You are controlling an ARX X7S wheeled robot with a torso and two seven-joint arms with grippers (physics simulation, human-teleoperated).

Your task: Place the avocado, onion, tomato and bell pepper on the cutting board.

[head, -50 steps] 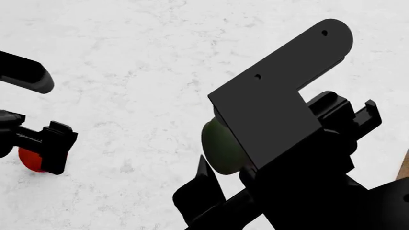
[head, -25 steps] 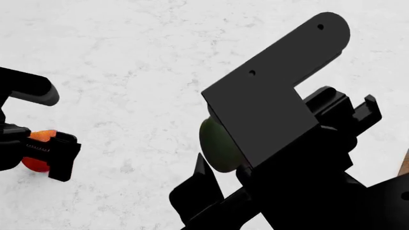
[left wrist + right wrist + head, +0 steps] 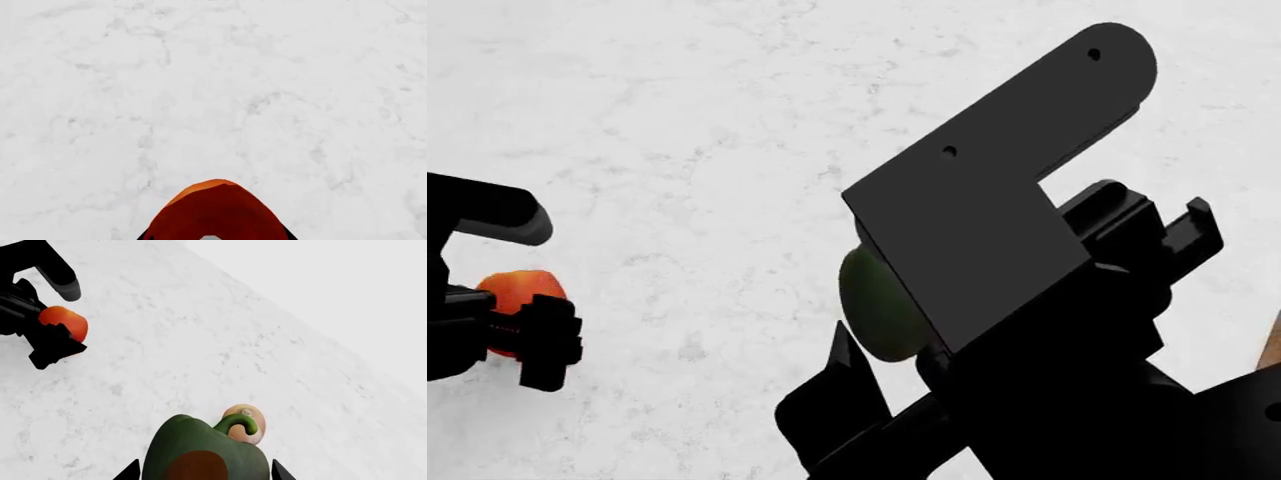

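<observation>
the counter [image 3: 694,120] looks like white marble with faint grey veins, smooth and matt. the tomato [image 3: 63,322] has smooth, slightly shiny red-orange skin. the bell pepper [image 3: 200,452] is smooth dull green. the onion [image 3: 248,424] seems papery tan, though mostly hidden. both arms look like matt black plastic.

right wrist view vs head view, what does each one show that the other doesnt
Only the right wrist view shows the round tan onion on the white marble counter, beyond the dark green bell pepper's curled stem.

Only the head view shows the right arm's flat black bracket covering most of that pepper, plus a brown wooden sliver at the frame edge.

Both show the pepper at the right gripper and the round red-orange tomato between the left gripper's black fingers.
</observation>
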